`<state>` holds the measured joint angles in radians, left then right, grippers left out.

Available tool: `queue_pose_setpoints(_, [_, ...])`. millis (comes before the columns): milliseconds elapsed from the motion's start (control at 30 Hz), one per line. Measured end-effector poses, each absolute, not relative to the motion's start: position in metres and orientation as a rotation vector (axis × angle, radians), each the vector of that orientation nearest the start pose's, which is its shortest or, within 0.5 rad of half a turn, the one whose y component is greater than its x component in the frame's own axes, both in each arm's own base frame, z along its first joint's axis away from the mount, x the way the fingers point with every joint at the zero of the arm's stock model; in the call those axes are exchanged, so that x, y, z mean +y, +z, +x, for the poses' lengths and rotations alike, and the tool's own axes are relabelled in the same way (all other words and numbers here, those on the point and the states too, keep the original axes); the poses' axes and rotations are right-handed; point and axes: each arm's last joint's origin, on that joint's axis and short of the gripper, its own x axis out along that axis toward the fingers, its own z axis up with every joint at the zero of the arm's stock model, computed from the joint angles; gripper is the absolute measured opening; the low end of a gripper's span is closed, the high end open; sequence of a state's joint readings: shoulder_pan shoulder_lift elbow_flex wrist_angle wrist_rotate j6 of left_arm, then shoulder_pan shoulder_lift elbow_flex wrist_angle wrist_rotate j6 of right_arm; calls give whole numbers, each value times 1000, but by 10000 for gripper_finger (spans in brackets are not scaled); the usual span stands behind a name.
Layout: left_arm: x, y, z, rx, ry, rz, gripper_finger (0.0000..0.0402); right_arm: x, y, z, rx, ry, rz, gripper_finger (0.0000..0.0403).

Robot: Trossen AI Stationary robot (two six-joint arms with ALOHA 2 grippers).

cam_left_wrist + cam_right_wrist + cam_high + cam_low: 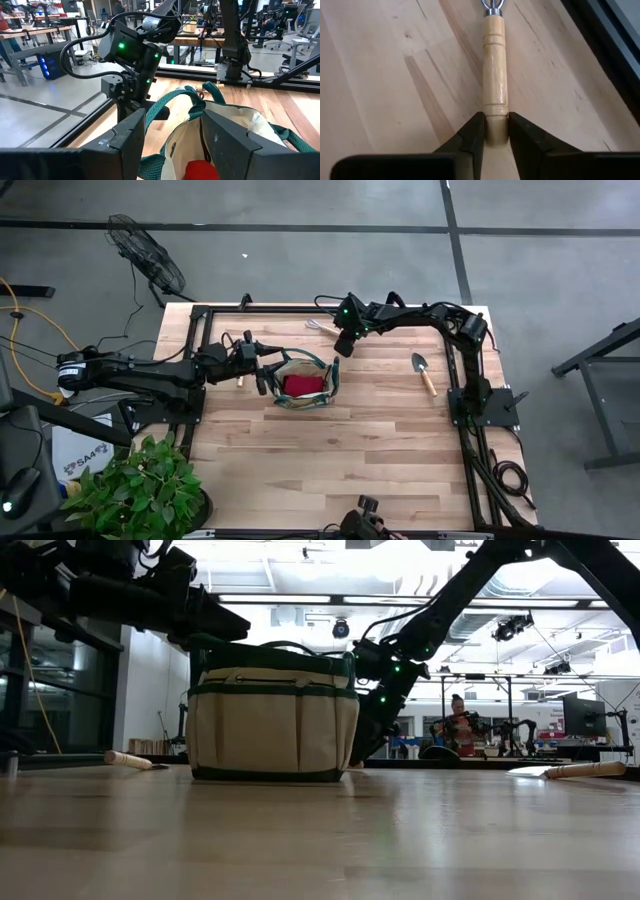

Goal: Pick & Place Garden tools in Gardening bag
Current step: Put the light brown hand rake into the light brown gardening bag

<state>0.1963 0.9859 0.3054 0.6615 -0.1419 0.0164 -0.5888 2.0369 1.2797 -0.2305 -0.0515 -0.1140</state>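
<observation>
Step in hand: picking the rake (494, 75). It lies on the table (330, 470) just behind the gardening bag (306, 379); right tool (495, 131) clamps its handle end. Left tool (172, 135) gapes empty over the bag's rim. Next, we judge: lift, carry over the bag.

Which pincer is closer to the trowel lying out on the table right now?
Right. The right pincer is beyond the bag, toward the trowel; the left pincer is at the bag's opposite side.
</observation>
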Motion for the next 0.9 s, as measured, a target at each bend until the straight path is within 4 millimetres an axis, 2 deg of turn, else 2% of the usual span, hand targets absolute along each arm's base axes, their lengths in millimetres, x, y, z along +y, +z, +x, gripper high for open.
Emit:
queue_pose_setpoints(333, [43,214,194,23,338,20,191,-225,132,340,1017,-458,233,64])
queue_pose_setpoints(500, [43,214,194,23,338,20,191,-220,131,336,1067,-476,310,48])
queue_pose_setpoints(800, [43,214,194,24,338,20,191,-192,132,337,1179,-460,420,36])
queue_pose_setpoints(900, [43,214,194,24,338,20,191,-182,138,339,1187,-455,430,22])
